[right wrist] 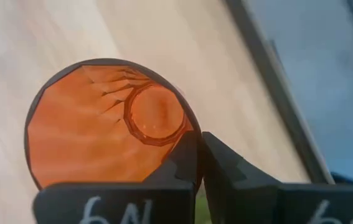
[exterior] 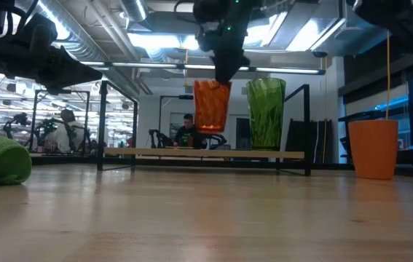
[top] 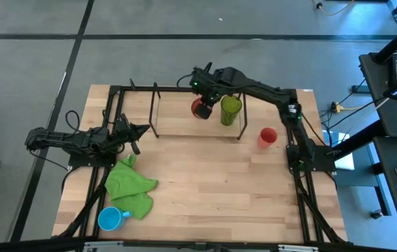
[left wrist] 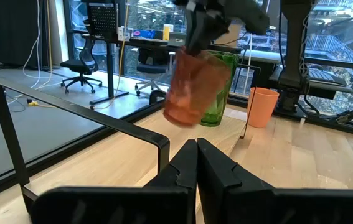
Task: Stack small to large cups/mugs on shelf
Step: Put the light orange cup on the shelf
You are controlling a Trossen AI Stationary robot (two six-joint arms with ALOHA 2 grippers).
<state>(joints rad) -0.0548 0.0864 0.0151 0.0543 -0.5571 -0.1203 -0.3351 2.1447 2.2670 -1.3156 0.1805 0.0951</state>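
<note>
The red-orange translucent tumbler (top: 200, 108) hangs over the shelf (top: 177, 127), held by my right gripper (top: 209, 91), which is shut on it; it also shows in the low view (exterior: 212, 105). The taller green tumbler (top: 230, 110) stands upright by its base on the shelf's wooden base (exterior: 162, 153), just right of the held one. The small red cup (top: 267, 136) stands on the table right of the shelf. The light-blue mug (top: 110, 218) lies near the front left corner. My left gripper (top: 138, 129) is shut and empty at the shelf's left end. My right gripper holds the red-orange tumbler by its rim (right wrist: 195, 132), one finger (right wrist: 185, 158) inside the cup and one (right wrist: 223, 165) outside, the wall pinched between them. The fingers come from above, pointing down. The tumbler hangs below them, mouth up, clear of the shelf's base.
A bright green cloth (top: 129, 185) lies bunched at the front left, next to the mug. The shelf's thin black upright end frames (exterior: 307, 131) stand on either side of the tumblers. A larger black frame (top: 300, 175) runs round the tabletop. People sit in the room beyond.
</note>
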